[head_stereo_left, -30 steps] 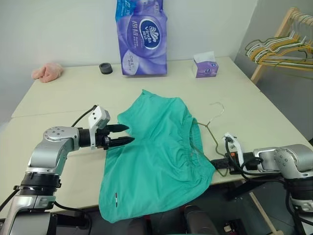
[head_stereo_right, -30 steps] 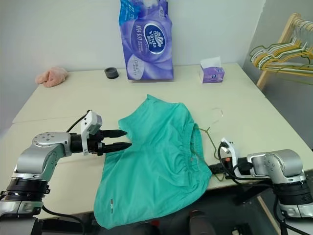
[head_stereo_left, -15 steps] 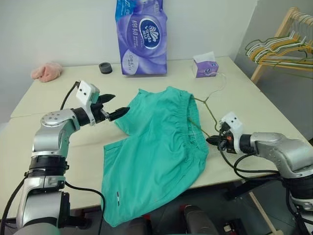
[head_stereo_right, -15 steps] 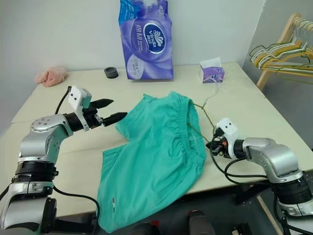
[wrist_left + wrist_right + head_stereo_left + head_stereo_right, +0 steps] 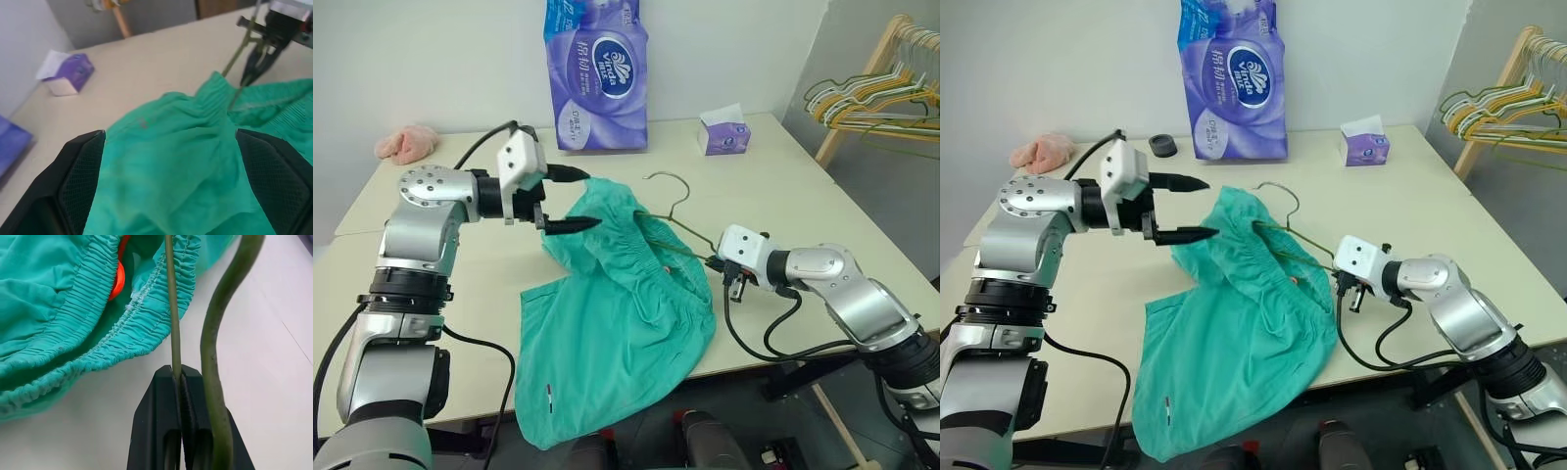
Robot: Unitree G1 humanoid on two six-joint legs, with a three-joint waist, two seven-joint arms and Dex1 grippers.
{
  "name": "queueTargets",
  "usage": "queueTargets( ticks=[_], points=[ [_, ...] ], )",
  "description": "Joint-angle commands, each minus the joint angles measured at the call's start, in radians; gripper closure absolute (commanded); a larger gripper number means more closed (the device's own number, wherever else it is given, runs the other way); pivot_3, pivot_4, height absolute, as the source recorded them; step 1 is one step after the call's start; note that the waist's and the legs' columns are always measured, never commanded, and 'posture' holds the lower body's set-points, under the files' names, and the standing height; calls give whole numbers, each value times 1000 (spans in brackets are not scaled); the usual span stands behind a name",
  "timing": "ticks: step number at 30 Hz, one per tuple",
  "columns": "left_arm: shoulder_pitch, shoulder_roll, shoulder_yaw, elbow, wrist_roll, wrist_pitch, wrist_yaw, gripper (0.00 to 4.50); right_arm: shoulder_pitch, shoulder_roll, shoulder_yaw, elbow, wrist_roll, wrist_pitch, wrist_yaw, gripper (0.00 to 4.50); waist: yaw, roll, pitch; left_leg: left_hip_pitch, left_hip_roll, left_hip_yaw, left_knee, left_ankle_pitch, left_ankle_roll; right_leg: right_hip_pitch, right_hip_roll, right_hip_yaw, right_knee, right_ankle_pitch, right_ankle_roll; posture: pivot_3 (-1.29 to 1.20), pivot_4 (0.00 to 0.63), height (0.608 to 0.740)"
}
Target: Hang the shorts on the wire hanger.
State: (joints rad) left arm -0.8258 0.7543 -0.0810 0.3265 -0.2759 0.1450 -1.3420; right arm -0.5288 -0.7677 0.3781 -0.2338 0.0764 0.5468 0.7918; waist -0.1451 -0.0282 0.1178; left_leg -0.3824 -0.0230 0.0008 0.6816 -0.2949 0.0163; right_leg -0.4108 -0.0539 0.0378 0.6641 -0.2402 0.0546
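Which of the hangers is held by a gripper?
The single olive-green wire hanger, pinched by the shut right gripper, partly inside the shorts. The other hangers hang on the wooden rack.

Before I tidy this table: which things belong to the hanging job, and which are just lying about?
Job: shorts; wire hanger, clamped in right end effector; left end effector, open.
Lying about: tissue pack; tissue box; pink cloth; tape roll; hanger rack.

At the top centre of the frame we see a tall purple pack of tissue rolls [image 5: 595,73] standing on the pale table [image 5: 803,211], a small black ring [image 5: 525,136] just left of it. A purple tissue box [image 5: 722,131] sits to its right. A pink cloth lump [image 5: 407,143] lies upper left; coloured hangers on a wooden rack [image 5: 881,93] crowd the upper right.
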Motion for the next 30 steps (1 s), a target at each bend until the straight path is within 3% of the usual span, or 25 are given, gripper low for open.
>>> queueTargets(
  ticks=[1,11,26,30],
  points=[
    [-40,-4,-60,22,67,-124,-70,16,-37,11,-3,-50,-44,-63,24,4500,0,0,0,0,0,0,0,0,0,0,0,0,0,0,0,-187,50,740],
    [-5,-48,-114,86,124,-230,-121,16,-62,42,-19,-79,-96,-111,60,4500,-9,0,0,0,0,0,0,0,0,0,0,0,0,0,0,-201,55,740],
    [45,-62,-81,80,98,-168,-127,4489,-58,78,-39,-123,-100,-129,85,4500,-25,0,0,0,0,-1,0,0,0,0,0,0,0,0,0,-198,58,740],
    [56,-68,-73,76,99,-140,-115,4489,-44,65,-31,-136,-94,-163,129,4500,-25,0,0,0,0,-1,0,0,0,0,0,0,0,0,0,-200,60,740]
  ],
)
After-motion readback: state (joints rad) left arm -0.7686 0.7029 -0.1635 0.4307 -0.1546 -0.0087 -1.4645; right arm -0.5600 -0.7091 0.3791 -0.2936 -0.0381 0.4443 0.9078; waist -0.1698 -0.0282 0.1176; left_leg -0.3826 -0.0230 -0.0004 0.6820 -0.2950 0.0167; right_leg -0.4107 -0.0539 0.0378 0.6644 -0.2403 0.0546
